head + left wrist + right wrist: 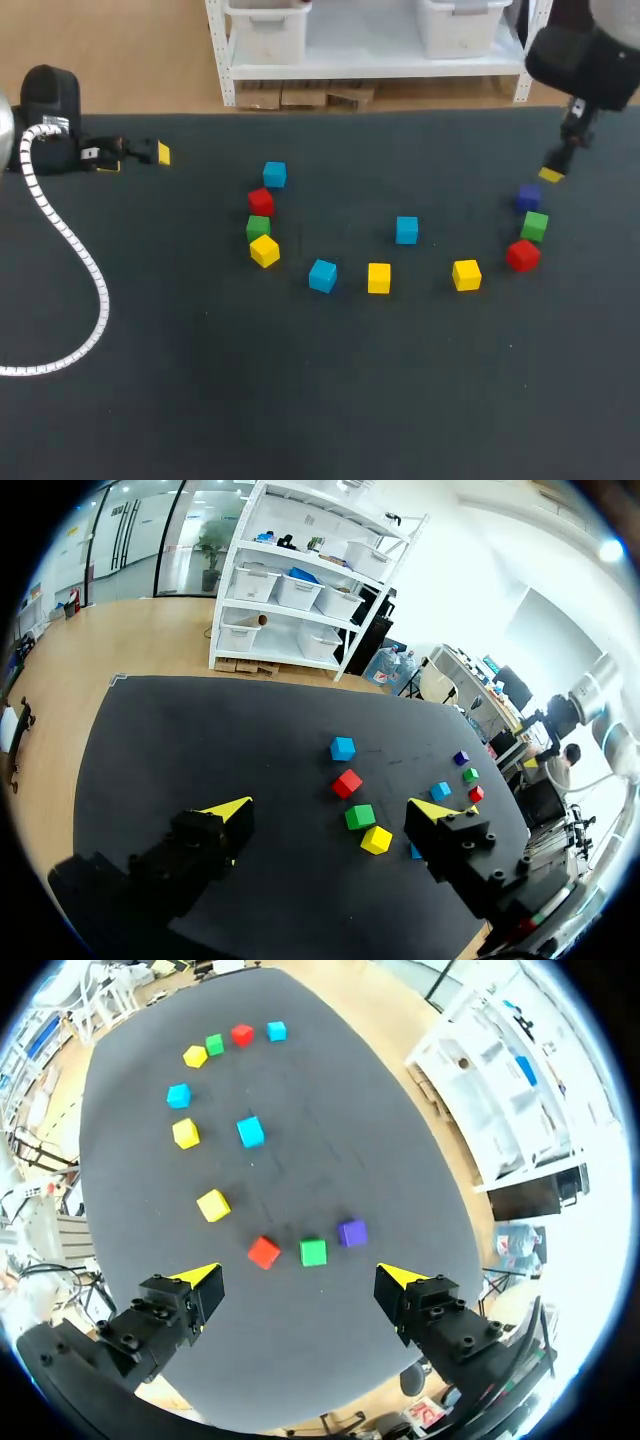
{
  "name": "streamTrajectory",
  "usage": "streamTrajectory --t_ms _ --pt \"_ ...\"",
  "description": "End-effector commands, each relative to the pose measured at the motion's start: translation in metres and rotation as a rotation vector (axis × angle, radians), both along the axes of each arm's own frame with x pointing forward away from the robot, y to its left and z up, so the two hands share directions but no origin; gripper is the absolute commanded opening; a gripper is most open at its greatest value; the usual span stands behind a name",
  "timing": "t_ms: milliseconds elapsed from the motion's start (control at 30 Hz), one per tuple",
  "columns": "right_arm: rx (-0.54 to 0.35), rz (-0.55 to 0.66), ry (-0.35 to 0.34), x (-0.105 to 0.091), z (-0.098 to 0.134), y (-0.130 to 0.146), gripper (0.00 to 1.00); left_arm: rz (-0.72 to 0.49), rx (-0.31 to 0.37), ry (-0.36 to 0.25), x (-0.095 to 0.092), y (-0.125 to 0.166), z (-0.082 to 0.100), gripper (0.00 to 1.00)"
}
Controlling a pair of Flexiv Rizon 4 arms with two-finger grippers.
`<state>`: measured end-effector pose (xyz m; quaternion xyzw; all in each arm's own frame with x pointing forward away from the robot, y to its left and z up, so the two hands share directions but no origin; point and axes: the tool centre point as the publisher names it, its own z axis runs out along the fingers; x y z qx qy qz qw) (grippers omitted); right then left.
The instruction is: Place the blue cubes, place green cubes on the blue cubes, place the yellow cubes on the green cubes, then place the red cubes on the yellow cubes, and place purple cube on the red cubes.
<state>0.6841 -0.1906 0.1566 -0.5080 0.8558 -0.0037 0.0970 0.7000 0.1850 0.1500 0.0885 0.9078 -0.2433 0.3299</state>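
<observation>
Right gripper [298,1275]: spread wide, nothing held, hanging above the table [400,1130] near its edge. Just ahead of it, row of three, slightly apart from one another: red cube [264,1252], green cube [313,1251], purple cube [351,1232], green roughly in line with the gripper's middle. Farther ahead, scattered singly: yellow cube [213,1204] first, then blue cube [250,1131] beside a second yellow cube [185,1133], then a second blue cube [179,1095] beyond those.

Left gripper [332,810]: likewise spread open, empty, hanging over bare table. Ahead of it, tight line of four running away from it: third yellow cube [376,839] nearest, then second green cube [360,816], second red cube [347,783], third blue cube [342,748] farthest. Gaps in that line very small; cannot tell whether yellow and green touch. Same red-green-purple trio far ahead, well apart from this gripper.

Every cube flat on the table, one layer only; no stacking done yet. Grippers well apart, at opposite ends of the table.
</observation>
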Motion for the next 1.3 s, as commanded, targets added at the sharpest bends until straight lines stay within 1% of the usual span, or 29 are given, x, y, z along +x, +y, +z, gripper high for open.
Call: streamTrajectory --t_ms 33,133,167,200,233,700,733,800,867,933,1000,1067,1133,1300 --pt "-0.005 -0.032 -0.12 -0.005 -0.007 -0.013 1.0 0.0 0.0 0.0 0.0 0.0 0.0 1.0" --pt "0.001 -0.048 -0.113 -0.005 -0.01 -0.019 1.0 0.0 0.0 0.0 0.0 0.0 0.0 1.0" --pt "-0.004 -0.037 -0.097 -0.005 -0.012 -0.017 1.0 0.0 0.0 0.0 0.0 0.0 0.0 1.0" --pt "-0.03 -0.02 -0.081 -0.005 -0.012 -0.013 1.0 0.0 0.0 0.0 0.0 0.0 0.0 1.0" --pt "-0.08 0.019 -0.052 -0.004 -0.012 -0.006 1.0 0.0 0.0 0.0 0.0 0.0 0.0 1.0" --pt "-0.08 0.019 -0.052 -0.004 -0.012 -0.006 1.0 0.0 0.0 0.0 0.0 0.0 0.0 1.0" --pt "-0.049 -0.006 -0.093 0.003 -0.011 -0.005 1.0 0.0 0.0 0.0 0.0 0.0 0.0 1.0" --pt "-0.001 -0.017 -0.112 0.006 -0.012 -0.002 1.0 0.0 0.0 0.0 0.0 0.0 0.0 1.0" --pt "0.063 -0.036 -0.165 0.013 -0.014 0.002 1.0 0.0 0.0 0.0 0.0 0.0 0.0 1.0" --pt "0.086 -0.066 -0.214 0.019 -0.018 0.005 1.0 0.0 0.0 0.0 0.0 0.0 0.0 1.0" --pt "0.104 -0.079 -0.238 0.025 -0.021 0.007 1.0 0.0 0.0 0.0 0.0 0.0 0.0 1.0" --pt "0.135 -0.107 -0.291 0.035 -0.023 0.01 1.0 0.0 0.0 0.0 0.0 0.0 0.0 1.0" --pt "0.175 -0.144 -0.313 0.043 -0.023 0.011 1.0 0.0 0.0 0.0 0.0 0.0 0.0 1.0" --pt "0.235 -0.197 -0.364 0.062 -0.019 0.015 1.0 0.0 0.0 0.0 0.0 0.0 0.0 1.0"
